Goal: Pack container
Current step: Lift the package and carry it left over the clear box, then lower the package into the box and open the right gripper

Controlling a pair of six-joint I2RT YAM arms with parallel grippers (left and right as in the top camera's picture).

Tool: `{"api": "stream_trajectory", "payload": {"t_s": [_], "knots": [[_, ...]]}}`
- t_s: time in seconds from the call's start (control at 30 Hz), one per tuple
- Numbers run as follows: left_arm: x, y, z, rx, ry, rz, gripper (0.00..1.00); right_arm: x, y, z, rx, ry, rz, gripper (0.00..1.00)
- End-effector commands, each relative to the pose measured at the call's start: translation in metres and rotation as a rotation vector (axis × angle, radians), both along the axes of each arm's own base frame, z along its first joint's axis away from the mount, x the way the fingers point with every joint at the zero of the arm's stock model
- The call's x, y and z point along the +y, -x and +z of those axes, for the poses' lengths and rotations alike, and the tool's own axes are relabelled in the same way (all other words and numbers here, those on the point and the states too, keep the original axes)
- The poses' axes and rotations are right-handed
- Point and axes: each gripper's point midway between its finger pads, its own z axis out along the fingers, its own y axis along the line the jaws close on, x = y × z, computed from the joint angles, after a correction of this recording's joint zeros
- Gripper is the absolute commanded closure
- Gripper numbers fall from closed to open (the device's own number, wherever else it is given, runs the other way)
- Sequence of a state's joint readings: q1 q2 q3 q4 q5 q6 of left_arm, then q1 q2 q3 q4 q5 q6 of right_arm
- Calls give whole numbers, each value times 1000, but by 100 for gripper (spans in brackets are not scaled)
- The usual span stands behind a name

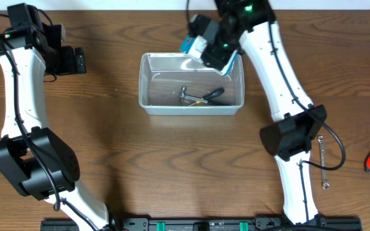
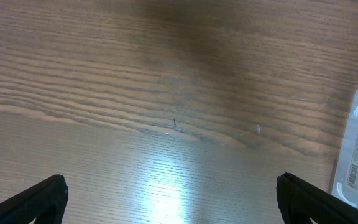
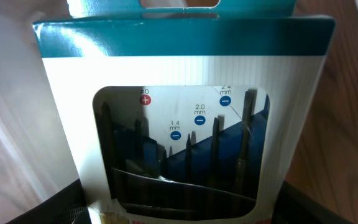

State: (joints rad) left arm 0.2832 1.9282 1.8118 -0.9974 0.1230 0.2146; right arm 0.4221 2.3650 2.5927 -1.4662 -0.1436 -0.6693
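Right pincer (image 1: 205, 52) clamped on screwdriver-set box (image 3: 185, 124), above the far rim of the container (image 1: 142, 83) just beneath it. Left pincer (image 2: 173, 196) apart, empty, container well off to its side. Risk: released box catches the rim and tips outside, or lands propped on the tools (image 1: 198, 96).

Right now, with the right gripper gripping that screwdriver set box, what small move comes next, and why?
Probably lower the right gripper a little, then release: the screwdriver set box hangs over the far right corner of the clear container, not yet in it, with a hammer and a screwdriver already inside.
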Motion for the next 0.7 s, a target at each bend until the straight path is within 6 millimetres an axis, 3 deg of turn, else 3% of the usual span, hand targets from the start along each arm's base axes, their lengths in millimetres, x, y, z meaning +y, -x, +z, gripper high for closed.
{"api": "stream_trajectory", "payload": {"t_s": [0.0, 0.2, 0.43, 0.67], "knots": [[2, 3, -6, 21, -9, -2, 2, 18, 8, 9, -26, -24, 87, 34], [2, 3, -6, 21, -9, -2, 2, 31, 14, -6, 11, -48, 134, 31], [2, 3, -6, 20, -9, -2, 2, 29, 18, -48, 82, -17, 131, 31], [2, 3, -6, 21, -9, -2, 2, 25, 25, -70, 130, 3, 130, 31]]}}
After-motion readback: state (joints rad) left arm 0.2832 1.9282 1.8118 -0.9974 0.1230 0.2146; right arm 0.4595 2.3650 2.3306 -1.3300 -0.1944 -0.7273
